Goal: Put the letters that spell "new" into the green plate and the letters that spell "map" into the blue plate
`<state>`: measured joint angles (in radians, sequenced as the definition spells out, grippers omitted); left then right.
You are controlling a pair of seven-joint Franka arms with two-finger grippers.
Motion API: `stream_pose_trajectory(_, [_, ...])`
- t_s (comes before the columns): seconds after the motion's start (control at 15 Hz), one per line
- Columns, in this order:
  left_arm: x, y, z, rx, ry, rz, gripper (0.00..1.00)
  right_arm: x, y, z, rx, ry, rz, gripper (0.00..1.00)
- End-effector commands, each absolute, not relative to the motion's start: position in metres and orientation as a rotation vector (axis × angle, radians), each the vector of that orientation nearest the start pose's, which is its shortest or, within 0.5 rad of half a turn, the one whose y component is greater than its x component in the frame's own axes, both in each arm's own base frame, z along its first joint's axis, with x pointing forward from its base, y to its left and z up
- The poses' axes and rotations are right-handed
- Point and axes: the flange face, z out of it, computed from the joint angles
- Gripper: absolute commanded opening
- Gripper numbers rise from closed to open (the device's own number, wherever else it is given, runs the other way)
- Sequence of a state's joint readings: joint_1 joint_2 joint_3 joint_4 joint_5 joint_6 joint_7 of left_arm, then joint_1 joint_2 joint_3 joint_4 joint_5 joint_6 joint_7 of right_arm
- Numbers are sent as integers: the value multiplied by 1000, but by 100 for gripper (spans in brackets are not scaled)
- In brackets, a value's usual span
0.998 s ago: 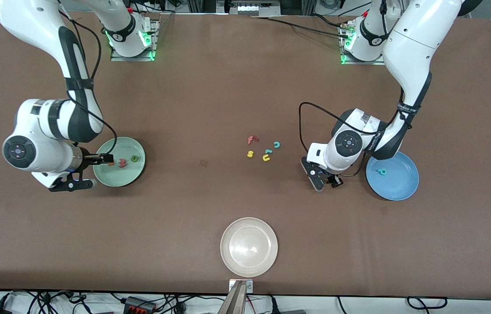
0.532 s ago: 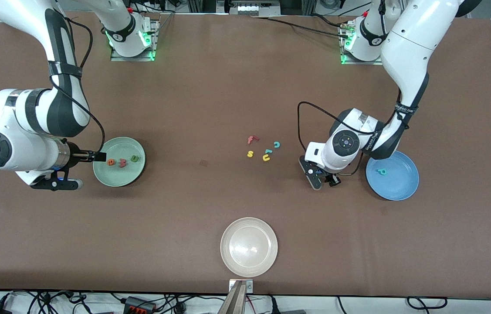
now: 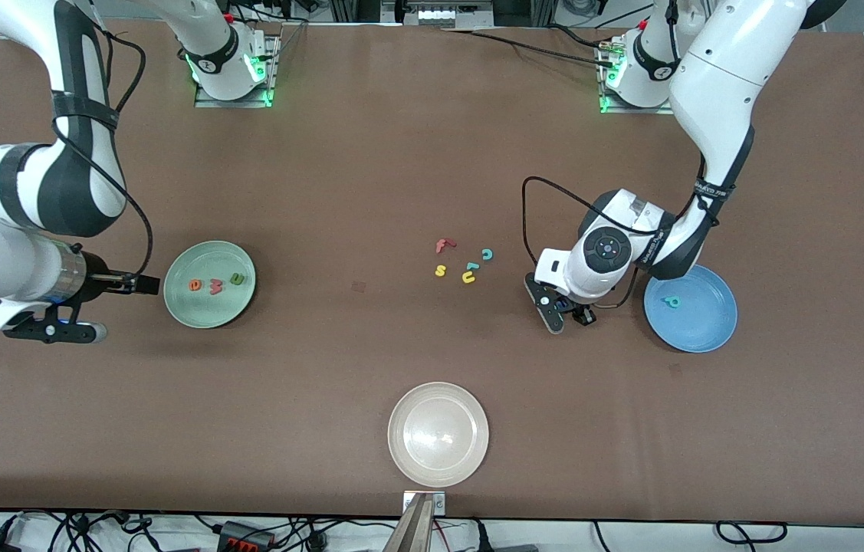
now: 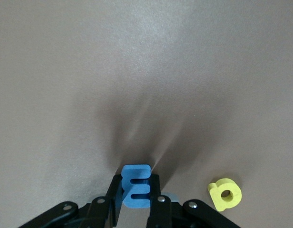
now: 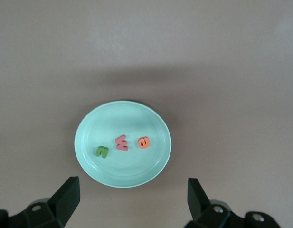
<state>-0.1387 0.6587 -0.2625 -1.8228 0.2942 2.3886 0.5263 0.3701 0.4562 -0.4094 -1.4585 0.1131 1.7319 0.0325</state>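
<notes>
Partly hidden blue m pinched in left pincer; right pincer spread, tips in view.

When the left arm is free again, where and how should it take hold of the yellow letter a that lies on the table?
The yellow a lies flat on the bare table, apart from the blue m that the left gripper is shut on. Probably best to come straight down from above and pinch its two outer edges across the round body; it is too flat for a grip from the side.
</notes>
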Motion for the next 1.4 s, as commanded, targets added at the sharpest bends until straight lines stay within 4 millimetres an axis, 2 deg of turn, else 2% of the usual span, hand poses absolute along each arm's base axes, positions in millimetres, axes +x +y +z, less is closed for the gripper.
stream_pose_trajectory(0.0, [600,-225,221,-2611,1597,151,5,663,24,464,-3169,237,173,100])
stream_pose_trajectory(0.13, [609,-203,248,-2612,1536,219,5,659,3,486,-3148,280,121,100])
stream_pose_trajectory(0.33, [626,-127,264,-2696,1363,279,6,652,-8,514,-3127,284,62,100])
stream_pose_trajectory(0.53, [627,-65,247,-2776,1226,353,6,645,-21,525,-3106,294,68,100])
stream_pose_trajectory(0.6, [624,-51,238,-2795,1199,381,6,643,-20,531,-3099,270,56,100])
stream_pose_trajectory(0.67, [618,-40,225,-2814,1175,418,6,642,-26,533,-3096,242,52,100])
stream_pose_trajectory(0.73, [612,-32,215,-2835,1136,437,11,640,-34,538,-3101,208,43,100])
stream_pose_trajectory(0.8, [610,-26,211,-2848,1106,448,27,637,-39,544,-3112,173,30,100])
stream_pose_trajectory(0.87, [610,-24,210,-2850,1102,450,66,634,-43,551,-3111,166,17,100])
stream_pose_trajectory(0.93, [610,-26,213,-2847,1106,453,100,630,-48,559,-3108,164,-1,100])
stream_pose_trajectory(1.13, [608,-41,229,-2866,1052,492,100,612,-57,581,-3108,115,13,100])
stream_pose_trajectory(1.33, [600,-92,247,-2921,907,500,100,602,-48,597,-3135,75,-10,100])
